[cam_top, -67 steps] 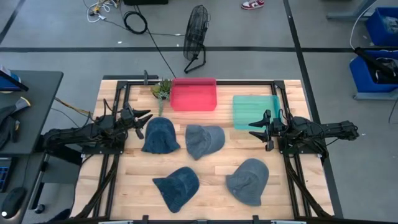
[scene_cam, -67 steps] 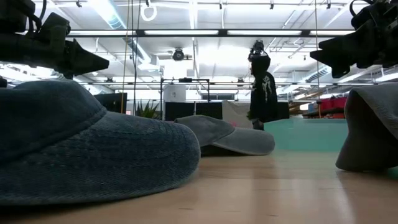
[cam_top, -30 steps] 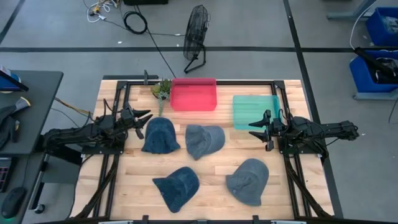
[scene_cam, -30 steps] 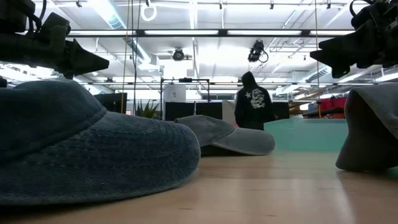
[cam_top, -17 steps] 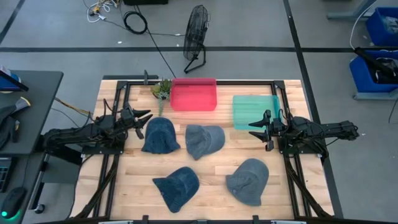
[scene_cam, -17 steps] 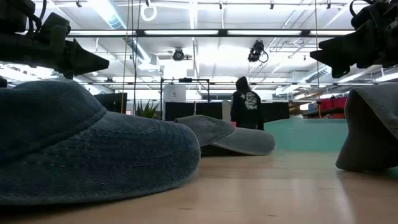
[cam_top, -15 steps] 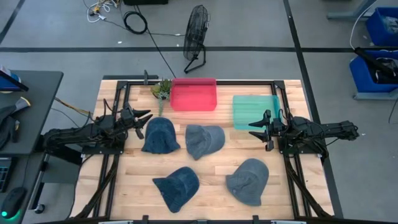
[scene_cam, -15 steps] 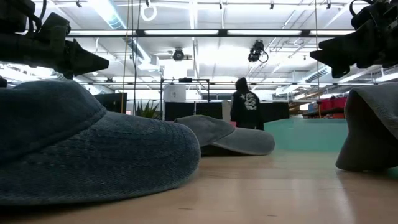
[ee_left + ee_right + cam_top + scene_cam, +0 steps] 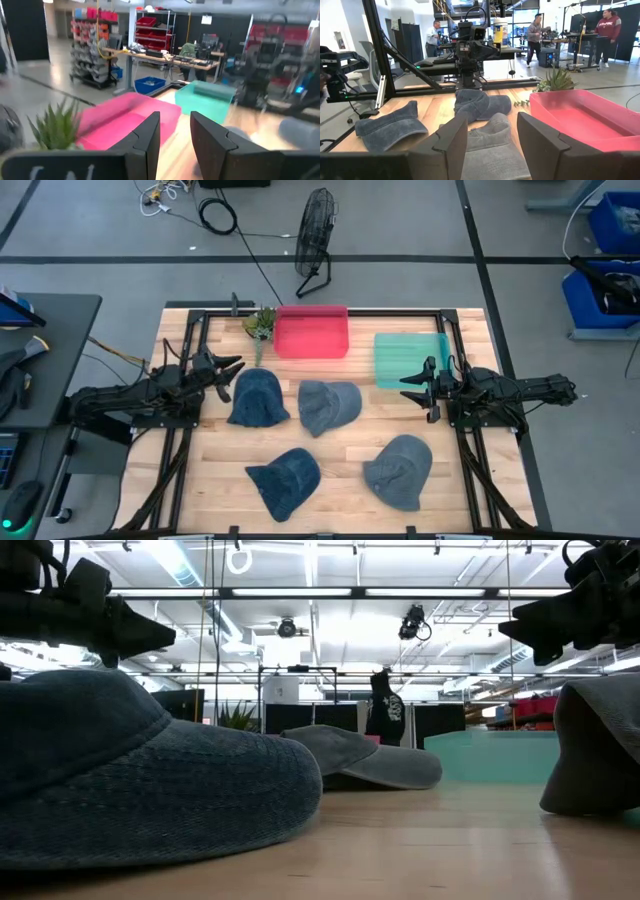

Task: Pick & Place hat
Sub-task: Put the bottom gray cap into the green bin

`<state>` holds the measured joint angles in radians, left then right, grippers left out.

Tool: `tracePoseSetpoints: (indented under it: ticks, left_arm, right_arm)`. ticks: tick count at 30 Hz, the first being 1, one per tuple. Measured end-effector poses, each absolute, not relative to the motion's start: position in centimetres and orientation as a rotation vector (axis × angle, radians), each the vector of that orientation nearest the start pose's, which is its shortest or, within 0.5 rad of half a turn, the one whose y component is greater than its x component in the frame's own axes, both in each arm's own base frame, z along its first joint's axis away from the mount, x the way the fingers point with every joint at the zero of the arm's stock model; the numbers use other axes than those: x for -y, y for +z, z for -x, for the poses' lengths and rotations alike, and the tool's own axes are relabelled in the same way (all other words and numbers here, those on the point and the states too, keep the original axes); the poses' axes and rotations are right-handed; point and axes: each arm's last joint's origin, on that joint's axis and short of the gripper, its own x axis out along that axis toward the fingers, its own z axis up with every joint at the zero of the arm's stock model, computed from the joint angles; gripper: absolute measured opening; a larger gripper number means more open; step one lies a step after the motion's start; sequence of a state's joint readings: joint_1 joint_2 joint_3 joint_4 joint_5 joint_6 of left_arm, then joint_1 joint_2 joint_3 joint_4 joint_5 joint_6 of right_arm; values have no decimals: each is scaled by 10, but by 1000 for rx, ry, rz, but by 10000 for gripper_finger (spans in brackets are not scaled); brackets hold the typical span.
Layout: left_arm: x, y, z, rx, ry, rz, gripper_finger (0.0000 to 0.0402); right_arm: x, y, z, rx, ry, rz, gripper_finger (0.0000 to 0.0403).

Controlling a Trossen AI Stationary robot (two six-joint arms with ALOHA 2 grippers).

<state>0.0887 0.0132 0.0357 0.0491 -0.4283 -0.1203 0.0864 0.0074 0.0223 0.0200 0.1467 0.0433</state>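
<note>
Four soft hats lie crown-up on the wooden table. In the high view a dark blue hat [image 9: 258, 397] lies beside a grey hat [image 9: 328, 406]. Nearer are a second dark blue hat [image 9: 285, 480] [image 9: 130, 780] and a second grey hat [image 9: 398, 470] [image 9: 595, 745]. My left gripper [image 9: 236, 370] [image 9: 175, 132] hovers open just left of the far blue hat. My right gripper [image 9: 408, 387] [image 9: 492, 140] hovers open, right of the far grey hat [image 9: 490, 132], above the table. Neither touches a hat.
A red bin [image 9: 311, 331] [image 9: 125, 117] and a teal bin [image 9: 410, 357] [image 9: 205, 100] stand at the table's far edge, with a small potted plant [image 9: 262, 323] left of the red one. Bare wood shows between the hats. A person [image 9: 383, 705] stands in the room behind.
My left gripper has risen a little above the far blue hat; its wrist view is blurred by motion. The right arm and all the hats have kept still. The person in the background has walked toward the left.
</note>
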Motion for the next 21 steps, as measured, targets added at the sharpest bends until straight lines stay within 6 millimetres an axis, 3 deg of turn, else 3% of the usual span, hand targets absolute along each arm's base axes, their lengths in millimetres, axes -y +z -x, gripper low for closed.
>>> tracePoseSetpoints:
  ticks: [3, 10, 21]
  left_arm:
    - [-20, 180, -92, 129, 505, 217, 110]
    - [-20, 180, -92, 135, 503, 238, 110]
    - [-20, 181, -92, 180, 481, 396, 110]
  right_arm:
    - [-4, 172, -96, 36, -60, -47, 178]
    - [-4, 173, -96, 38, -61, -51, 178]
    - [-4, 181, -96, 129, -46, -269, 178]
